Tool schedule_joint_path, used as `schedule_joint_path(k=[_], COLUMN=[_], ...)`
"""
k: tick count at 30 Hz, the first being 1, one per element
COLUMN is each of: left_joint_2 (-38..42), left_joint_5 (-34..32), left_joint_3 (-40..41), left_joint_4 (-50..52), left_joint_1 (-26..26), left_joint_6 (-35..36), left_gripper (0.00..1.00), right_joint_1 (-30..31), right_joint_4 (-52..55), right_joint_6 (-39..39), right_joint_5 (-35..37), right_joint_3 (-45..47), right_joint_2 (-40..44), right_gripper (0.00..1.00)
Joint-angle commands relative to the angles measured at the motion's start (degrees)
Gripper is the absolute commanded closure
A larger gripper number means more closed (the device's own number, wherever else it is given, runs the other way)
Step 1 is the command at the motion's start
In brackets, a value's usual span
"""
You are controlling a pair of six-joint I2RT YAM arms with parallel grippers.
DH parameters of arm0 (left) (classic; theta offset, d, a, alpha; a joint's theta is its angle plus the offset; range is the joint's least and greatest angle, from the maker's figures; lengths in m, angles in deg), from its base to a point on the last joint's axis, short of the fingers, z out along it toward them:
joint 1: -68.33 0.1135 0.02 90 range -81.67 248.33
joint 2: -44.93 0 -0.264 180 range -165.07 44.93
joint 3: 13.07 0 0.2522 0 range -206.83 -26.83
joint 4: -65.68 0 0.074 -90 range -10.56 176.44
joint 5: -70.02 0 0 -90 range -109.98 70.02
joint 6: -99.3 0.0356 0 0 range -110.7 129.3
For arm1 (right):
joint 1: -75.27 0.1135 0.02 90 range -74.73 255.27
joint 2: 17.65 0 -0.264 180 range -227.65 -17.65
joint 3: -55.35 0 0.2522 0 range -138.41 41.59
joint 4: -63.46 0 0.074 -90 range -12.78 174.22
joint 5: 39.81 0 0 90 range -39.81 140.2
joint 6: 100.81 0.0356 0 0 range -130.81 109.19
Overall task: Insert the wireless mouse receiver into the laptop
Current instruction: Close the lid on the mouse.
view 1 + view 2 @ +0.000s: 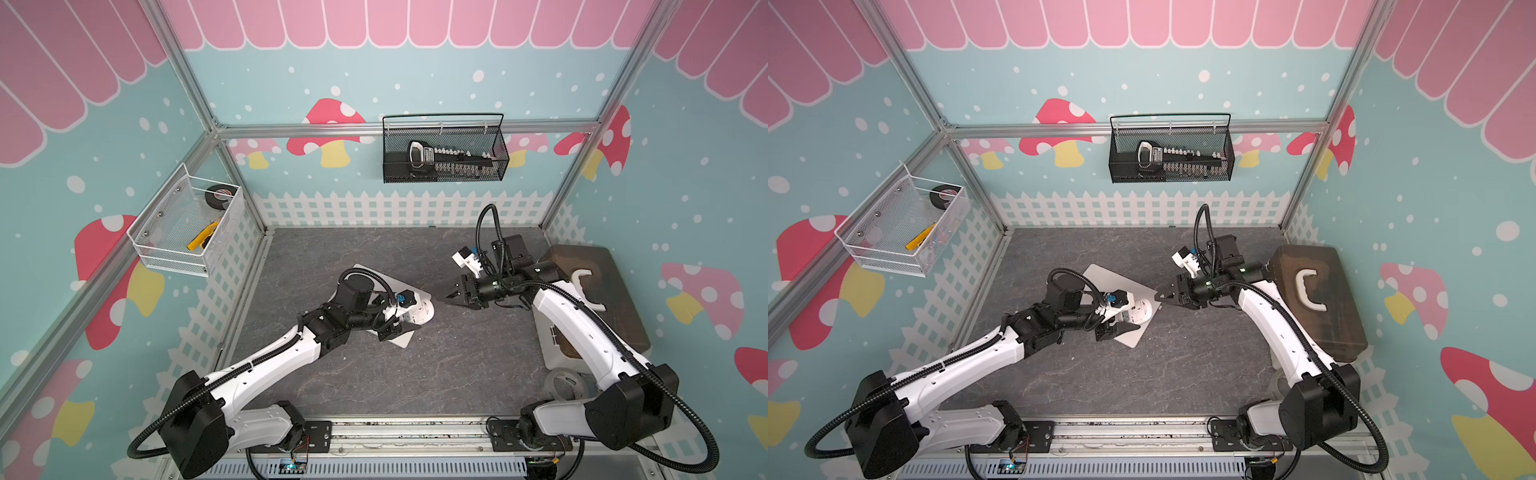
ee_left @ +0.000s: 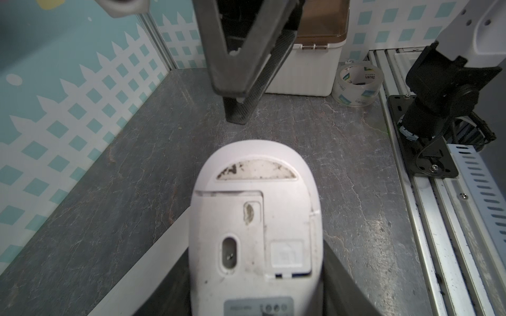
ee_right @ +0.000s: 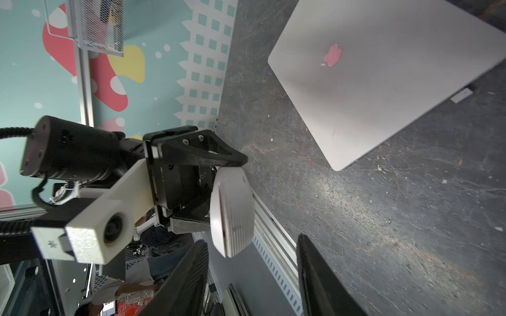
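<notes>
Near the middle of the grey worktop [image 1: 415, 374], the laptop [image 3: 369, 90] lay closed and flat, logo up, turned at an angle to the worktop's edges. At the right of the right wrist frame, a small pale tab [image 3: 462, 96] touched the slab's edge. Whether that was the wireless mouse receiver, or whether it sat in a port, could not be told, and no other view showed the receiver clearly.

Over the laptop's right corner in both top views, the left pincer [image 1: 415, 314] gripped a white mouse [image 2: 254, 219] by its sides. The mouse's underside faced the left wrist camera, with a dark finger pressed on each flank.

Just right of that corner, the right pincer [image 1: 448, 299] pointed at the mouse, near it but apart. Its jaws stood spread with nothing between them.

Farther right stood a brown box [image 1: 1345, 324] with a white handle, and a roll of clear tape [image 2: 357, 82] lay beside it. A black wire basket [image 1: 444, 158] hung on the back wall at upper centre, and a white mesh basket [image 1: 183, 232] hung at the left.
</notes>
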Motion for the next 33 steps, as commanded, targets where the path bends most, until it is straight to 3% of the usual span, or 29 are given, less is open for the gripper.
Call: schedule_joint_path(k=[1, 33], left_joint_2=[-0.58, 0.34], left_joint_5=[-0.45, -2.54], left_joint_3=[-2.39, -1.5], left_joint_4=[-0.51, -2.16], left_joint_1=[-0.09, -1.15], left_joint_6=[-0.11, -0.2], left_gripper=[0.71, 0.72], right_joint_1=[2.3, 3.09], right_joint_4=[4.03, -1.24], right_joint_6=[-4.59, -0.83], right_joint_5=[2.04, 2.37], right_joint_3=[-1.03, -1.51], right_joint_2=[-0.46, -2.18], right_gripper=[0.48, 0.5])
